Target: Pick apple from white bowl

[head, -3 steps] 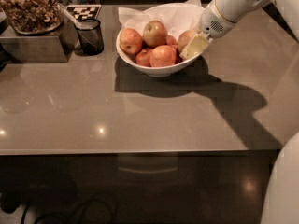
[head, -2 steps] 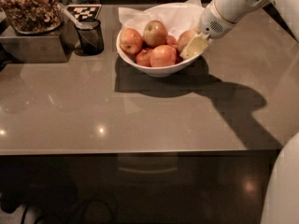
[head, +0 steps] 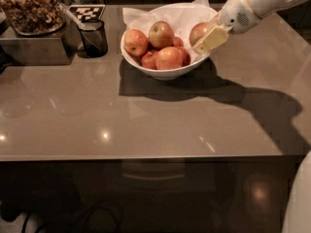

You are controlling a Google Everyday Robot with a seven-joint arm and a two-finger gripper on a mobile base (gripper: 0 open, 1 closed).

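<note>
The white bowl (head: pixel 165 74) stands at the back middle of the brown counter, lined with crumpled white paper and holding several apples. The apple (head: pixel 198 31), dull red with a tan patch, is at the bowl's right rim, raised slightly above the others. My gripper (head: pixel 207 37) reaches in from the upper right. Its pale yellow finger (head: pixel 211 39) lies across the apple's right side and it is shut on the apple. The far finger is hidden behind the apple.
Other apples (head: pixel 161 34) fill the bowl's left and middle. A small dark mesh cup (head: pixel 94 37) stands left of the bowl. A metal box topped with a dish of nuts (head: pixel 30 8) is at the far left. The counter's front edge (head: pixel 146 157) runs across the lower half.
My gripper and the apple have moved together a little up and to the right, so the apple now sits higher at the bowl's right rim.
</note>
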